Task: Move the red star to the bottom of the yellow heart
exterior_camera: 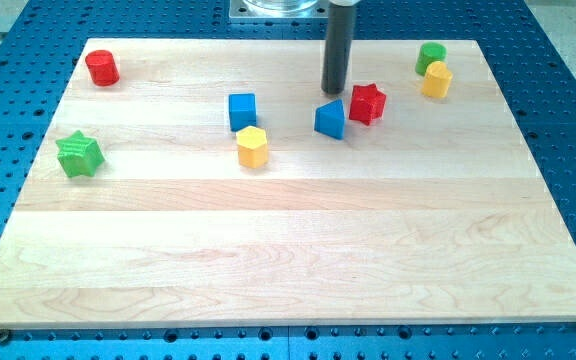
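The red star (367,103) lies right of the board's upper middle, touching or nearly touching a blue block (331,119) on its left. The yellow heart (436,80) sits near the view's top right, just below a green cylinder (430,57). My tip (334,92) is at the end of the dark rod, just left of the red star and just above the blue block.
A blue cube (242,111) and a yellow hexagonal block (252,146) sit left of centre. A green star (79,154) is at the left edge. A red cylinder (102,68) is at the top left. The wooden board (288,260) lies on a blue perforated table.
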You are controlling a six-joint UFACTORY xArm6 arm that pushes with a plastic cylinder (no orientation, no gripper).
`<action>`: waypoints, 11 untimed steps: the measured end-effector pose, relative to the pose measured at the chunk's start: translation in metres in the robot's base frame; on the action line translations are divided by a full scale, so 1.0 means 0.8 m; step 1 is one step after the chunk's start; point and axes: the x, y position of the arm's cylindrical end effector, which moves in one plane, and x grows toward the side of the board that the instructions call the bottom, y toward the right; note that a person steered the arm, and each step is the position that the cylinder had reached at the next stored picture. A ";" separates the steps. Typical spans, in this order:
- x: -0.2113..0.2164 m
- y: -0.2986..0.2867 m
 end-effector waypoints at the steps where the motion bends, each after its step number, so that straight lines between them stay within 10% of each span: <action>1: 0.042 0.023; 4: 0.126 0.115; 11: 0.088 0.148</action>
